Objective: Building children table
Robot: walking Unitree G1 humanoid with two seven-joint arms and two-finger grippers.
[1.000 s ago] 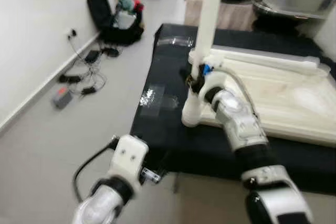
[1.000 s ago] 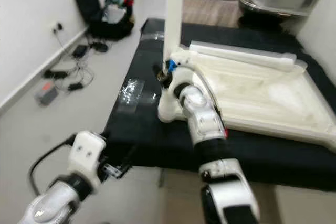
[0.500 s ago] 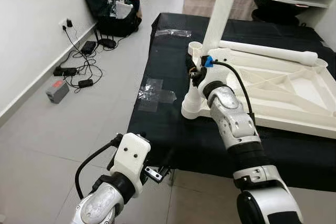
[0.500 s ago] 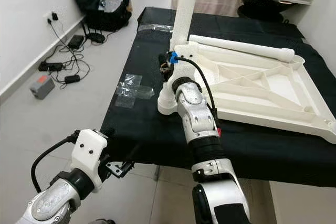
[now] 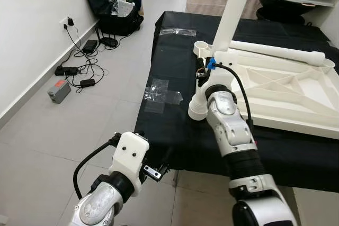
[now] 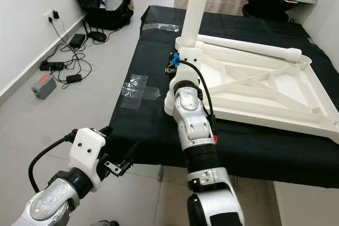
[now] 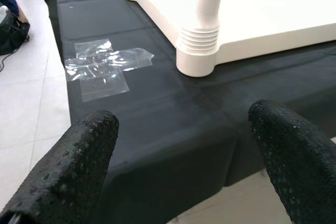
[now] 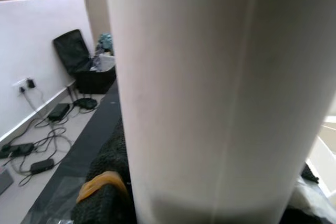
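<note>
White plastic children's table top [image 6: 265, 91] lies upside down on your black-covered worktop [image 6: 153, 115], ribbed underside up, and one white round table leg [image 6: 197, 5] stands upright at its near left corner. Your right end effector [image 5: 203, 72] is at the foot of that leg, where it meets the corner socket; in the right wrist view the white tube [image 8: 210, 93] sits right against the black fingers [image 8: 105, 187], so you're clamped on the leg. A second white leg [image 6: 249, 48] lies flat along the far edge of the table top. The upright leg's short white ribbed base sits at the table top's near corner.

Patches of clear tape [image 5: 161, 91] shine on the cover left of it. Your left end effector [image 7: 184, 166] hangs low before the worktop's near edge, fingers spread apart, nothing between them. Off to the left on the grey floor: a black bag [image 5: 114, 11] against the wall, with cables and chargers [image 5: 79, 70] trailing beside it.
</note>
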